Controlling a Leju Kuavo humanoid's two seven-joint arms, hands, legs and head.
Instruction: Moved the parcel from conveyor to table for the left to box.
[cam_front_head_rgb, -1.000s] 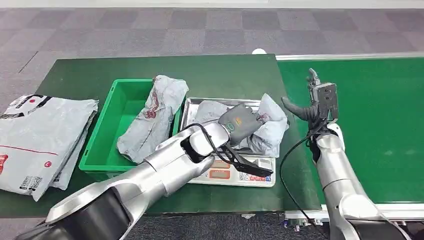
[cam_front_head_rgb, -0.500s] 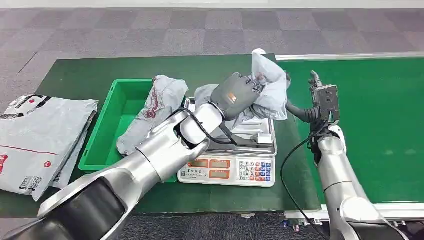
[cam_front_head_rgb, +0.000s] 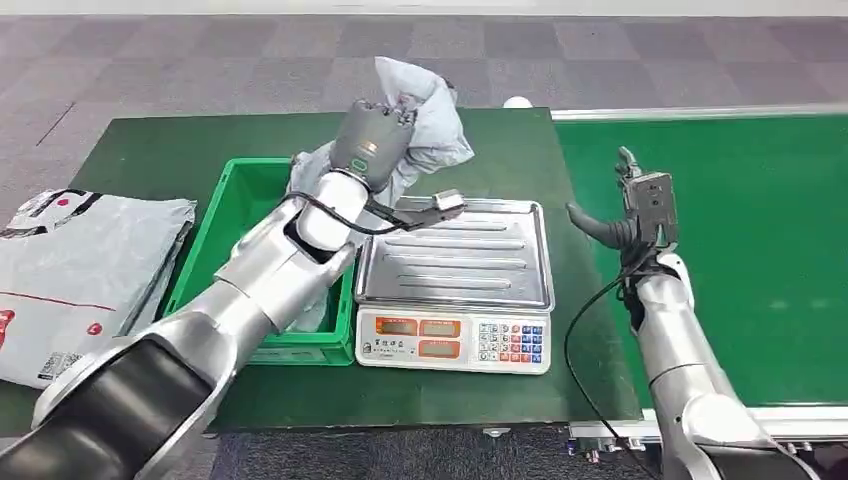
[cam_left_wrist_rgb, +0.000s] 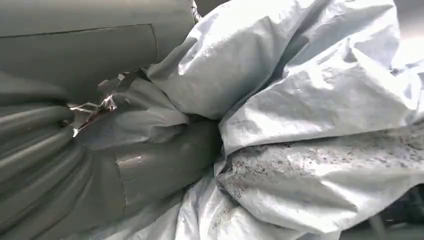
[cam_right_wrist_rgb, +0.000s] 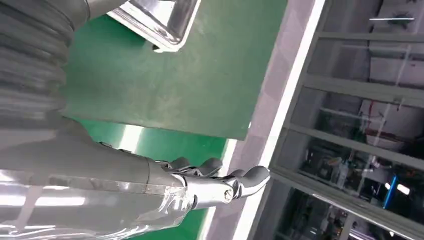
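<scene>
Left hand (cam_front_head_rgb: 372, 143) grasps crumpled grey parcel (cam_front_head_rgb: 425, 110), held aloft over green box (cam_front_head_rgb: 240, 215), just beside scale (cam_front_head_rgb: 455, 290); right hand (cam_front_head_rgb: 622, 205) released, fingers apart, over conveyor (cam_front_head_rgb: 760, 250) edge

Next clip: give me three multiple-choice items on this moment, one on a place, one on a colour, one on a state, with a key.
1. Where is the grey parcel?
A. on the scale pan
B. held up above the bin's far end
C. on the conveyor

2. What colour is the bin?
A. green
B. blue
C. red

3. How is the right robot hand?
A. gripping a parcel
B. pressing the scale
C. empty, fingers apart

Key: 1 B, the left robot hand holds it there; 2 A, its walls are green; 3 C, it holds nothing beside the scale.
</scene>
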